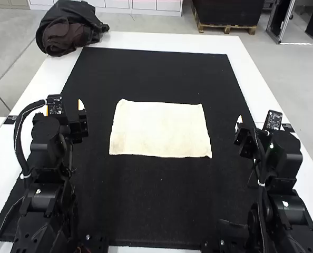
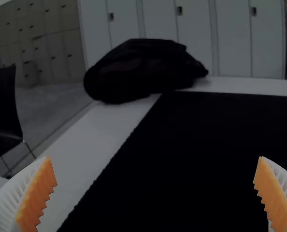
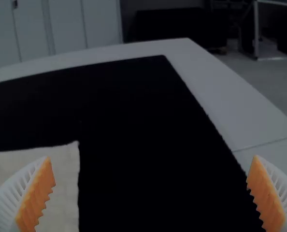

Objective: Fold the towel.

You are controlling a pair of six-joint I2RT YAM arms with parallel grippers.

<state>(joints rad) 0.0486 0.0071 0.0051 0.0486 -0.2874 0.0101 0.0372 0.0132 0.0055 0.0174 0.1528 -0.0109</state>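
- While scanning desk (image 1: 167,42), see towel (image 1: 160,129) spread flat on black mat (image 1: 146,203).
- See left gripper (image 1: 64,107) released at left, right gripper (image 1: 256,124) released at right.
- Note dark bundle (image 1: 72,30) far left.

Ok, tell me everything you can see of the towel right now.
The towel is a cream, soft-looking cloth, roughly rectangular, lying flat on the black mat between the two arms, its longer sides running left to right. Its edges are slightly wavy, and faint mottling shows on its surface. No clear fold line is visible, though I can't tell how many layers there are. Neither the left gripper nor the right gripper touches it.
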